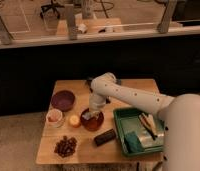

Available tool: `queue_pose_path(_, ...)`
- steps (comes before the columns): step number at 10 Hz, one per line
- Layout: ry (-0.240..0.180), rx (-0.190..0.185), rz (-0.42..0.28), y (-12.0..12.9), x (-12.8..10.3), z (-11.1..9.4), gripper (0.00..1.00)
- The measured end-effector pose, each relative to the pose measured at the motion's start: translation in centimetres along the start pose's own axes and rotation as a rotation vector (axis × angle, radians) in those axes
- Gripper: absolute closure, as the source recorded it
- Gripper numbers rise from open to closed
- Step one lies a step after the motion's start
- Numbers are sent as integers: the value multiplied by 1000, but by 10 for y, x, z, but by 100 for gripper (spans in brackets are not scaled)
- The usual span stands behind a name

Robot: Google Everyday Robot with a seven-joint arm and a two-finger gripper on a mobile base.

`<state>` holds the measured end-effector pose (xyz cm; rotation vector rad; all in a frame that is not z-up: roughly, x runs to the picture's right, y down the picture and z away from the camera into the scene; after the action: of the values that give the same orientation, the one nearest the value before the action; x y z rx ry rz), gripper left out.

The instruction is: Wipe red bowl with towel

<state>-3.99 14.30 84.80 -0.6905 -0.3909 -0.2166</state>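
Red bowl [94,125], near the middle of the wooden surface [143,87], has the jaws down inside it on the pale towel [88,115]; whether they clasp it I cannot tell. Wiping seems under way, not finished. Counted: one green tray [124,111] by the right edge, three bowls (red, purple [62,100], white [49,119]), one towel.

The table [47,155] carries three bowls: one purple bowl [62,100], one red bowl [95,125] and one small white bowl [55,118]. There is one green tray [119,131] by the right edge, one bunch of grapes [66,146], one black block [104,137], and one hand [92,113] with one towel [87,115] over the red bowl.
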Motion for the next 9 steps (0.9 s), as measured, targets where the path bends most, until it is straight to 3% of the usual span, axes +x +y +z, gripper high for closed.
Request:
queue_pose_path(2, -14, 2, -19, 1, -12, -3, 100)
queue_pose_path(5, -40, -22, -57, 25, -25, -5, 100)
queue_pose_path(9, -51, -56, -88, 48, -24, -9, 100)
